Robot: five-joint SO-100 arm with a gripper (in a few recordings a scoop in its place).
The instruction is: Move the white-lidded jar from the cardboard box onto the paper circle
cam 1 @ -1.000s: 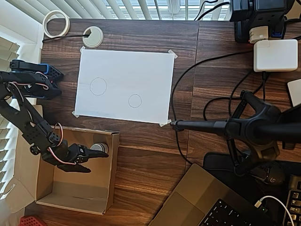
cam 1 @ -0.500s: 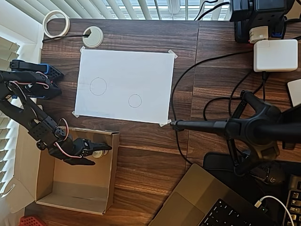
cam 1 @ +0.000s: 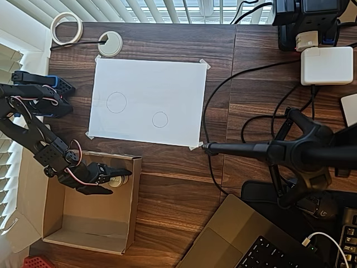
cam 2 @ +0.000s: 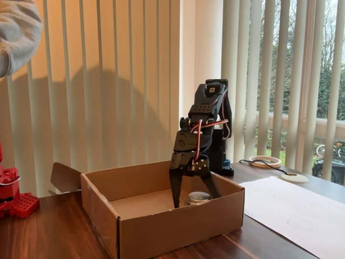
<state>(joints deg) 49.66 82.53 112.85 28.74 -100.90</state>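
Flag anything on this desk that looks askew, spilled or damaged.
Nothing stands out. The white-lidded jar stands upright inside the cardboard box between the fingers of the open gripper. The taped sheet lies flat, its smaller paper circle bare. No spill or damage shows.

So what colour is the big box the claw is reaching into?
Brown cardboard box, clearest in the fixed view.

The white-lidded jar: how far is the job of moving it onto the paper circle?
Done: the gripper is down in the cardboard box, fingers either side of the white-lidded jar. In hand: closing on it, jaws look open. Left: lifting it and placing it on the empty paper circle.
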